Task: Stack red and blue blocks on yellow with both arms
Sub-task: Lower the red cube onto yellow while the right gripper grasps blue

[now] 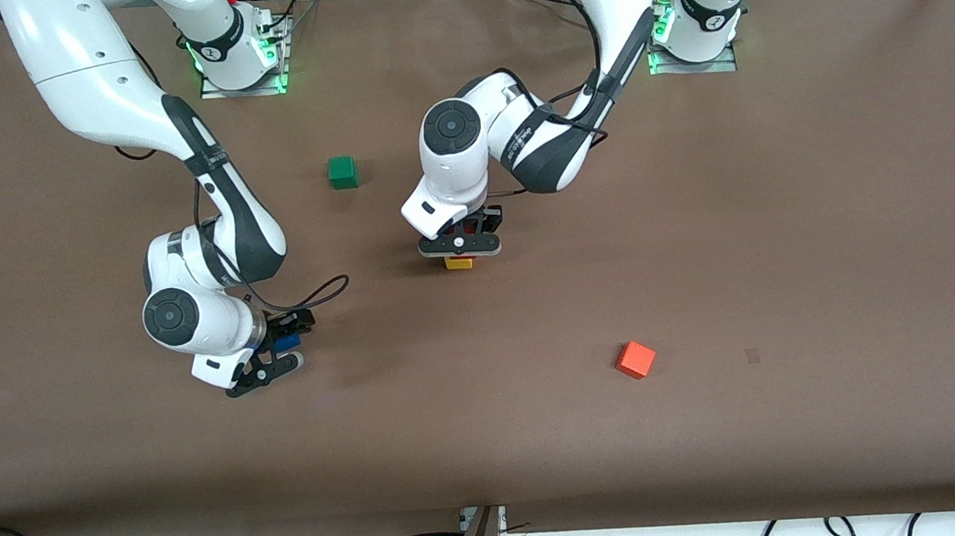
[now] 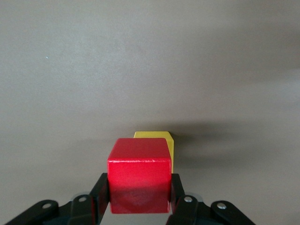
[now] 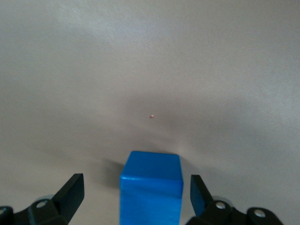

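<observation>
Over the yellow cube (image 1: 458,263) near the middle of the table (image 1: 782,235), the left gripper (image 1: 459,246) pinches the red cube (image 2: 139,174) between its fingers (image 2: 100,194). In the left wrist view, red hides most of yellow, with a yellow strip showing at red's 1 o'clock edge. So the two are roughly lined up but, by my reading, not squarely; whether red already rests on yellow or hangs just above it I cannot tell. That small offset is what the release depends on.

Toward the right arm's end, at about 8 o'clock from yellow in the front view, the right gripper (image 1: 280,352) stands spread wide with the blue cube (image 1: 286,342) between its fingers (image 3: 70,192), a gap showing on each side, not yet gripped. Blue sits on the table, nearer the right-hand finger in the right wrist view. The right arm is plainly the nearer one for blue.

The green cube (image 1: 342,172) at yellow's 11 o'clock and the orange cube (image 1: 636,359) at its 4 o'clock lie well apart from the work.
</observation>
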Controlling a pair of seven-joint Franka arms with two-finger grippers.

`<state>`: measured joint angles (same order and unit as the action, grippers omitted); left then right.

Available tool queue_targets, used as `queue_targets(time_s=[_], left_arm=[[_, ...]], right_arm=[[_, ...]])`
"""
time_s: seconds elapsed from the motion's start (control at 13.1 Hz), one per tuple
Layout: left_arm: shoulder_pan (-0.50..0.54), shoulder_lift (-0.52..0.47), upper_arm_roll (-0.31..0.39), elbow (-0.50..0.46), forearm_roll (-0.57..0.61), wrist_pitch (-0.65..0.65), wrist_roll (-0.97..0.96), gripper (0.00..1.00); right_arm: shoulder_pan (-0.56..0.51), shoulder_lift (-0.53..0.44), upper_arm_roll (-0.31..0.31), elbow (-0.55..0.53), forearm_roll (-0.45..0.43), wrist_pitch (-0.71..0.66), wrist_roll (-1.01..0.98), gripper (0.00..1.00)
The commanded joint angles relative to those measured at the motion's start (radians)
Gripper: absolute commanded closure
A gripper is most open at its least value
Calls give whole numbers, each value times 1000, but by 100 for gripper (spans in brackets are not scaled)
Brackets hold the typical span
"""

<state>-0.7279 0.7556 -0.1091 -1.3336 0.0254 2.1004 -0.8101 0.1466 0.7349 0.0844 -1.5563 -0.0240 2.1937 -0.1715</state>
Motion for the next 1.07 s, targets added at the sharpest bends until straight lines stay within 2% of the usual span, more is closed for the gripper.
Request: queue_targets(time_s=[0.0, 0.61, 1.0], left_arm=[[-16, 53, 14, 76, 19, -17, -3, 75], [-51, 64, 12, 73, 18, -23, -23, 74], [-51, 80, 19, 76, 16, -22, -23, 73]], right_arm=[[-18, 14, 8, -2, -14, 23, -23, 0], [-21, 18, 8, -4, 3, 11, -3, 23], [-25, 20, 8, -4, 4, 9, -3, 27]])
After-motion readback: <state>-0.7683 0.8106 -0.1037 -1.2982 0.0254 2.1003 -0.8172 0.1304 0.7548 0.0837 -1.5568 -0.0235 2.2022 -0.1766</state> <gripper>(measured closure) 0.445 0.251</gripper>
